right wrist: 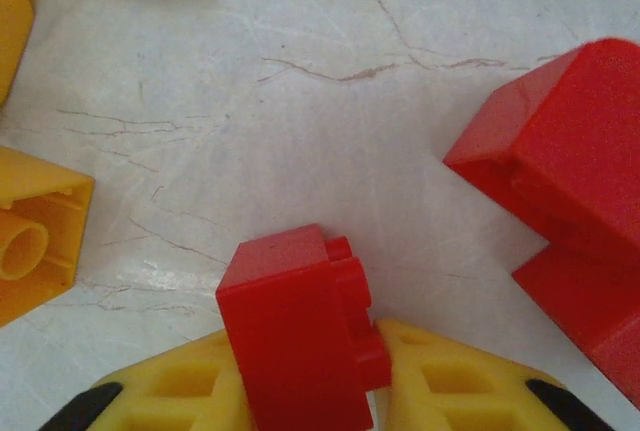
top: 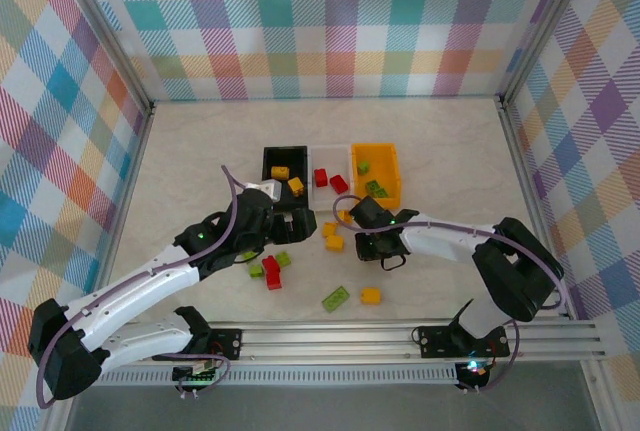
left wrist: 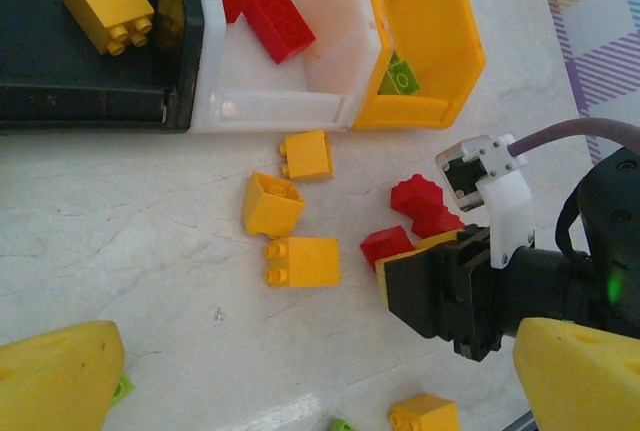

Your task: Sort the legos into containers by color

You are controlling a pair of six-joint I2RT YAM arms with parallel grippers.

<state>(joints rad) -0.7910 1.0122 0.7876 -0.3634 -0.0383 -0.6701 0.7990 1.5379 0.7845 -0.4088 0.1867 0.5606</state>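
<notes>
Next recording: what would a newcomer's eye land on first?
The red brick pinched in the right gripper, close to the marble table. At the far side of the work area, the black bin, white bin and orange bin stand in a row, with loose bricks scattered in front.

— Which colours do you have in the bins, upper centre?
— Your black bin (top: 285, 149) holds yellow bricks (top: 281, 173), your white bin (top: 330, 148) red bricks (top: 321, 177), your orange bin (top: 376, 148) lime green bricks (top: 363, 167).
— And elsewhere?
— Pastel plaid walls (top: 340, 21), a cream veined table (top: 450, 151), and at your right wrist view's bottom edge, one red brick (right wrist: 295, 336).
</notes>
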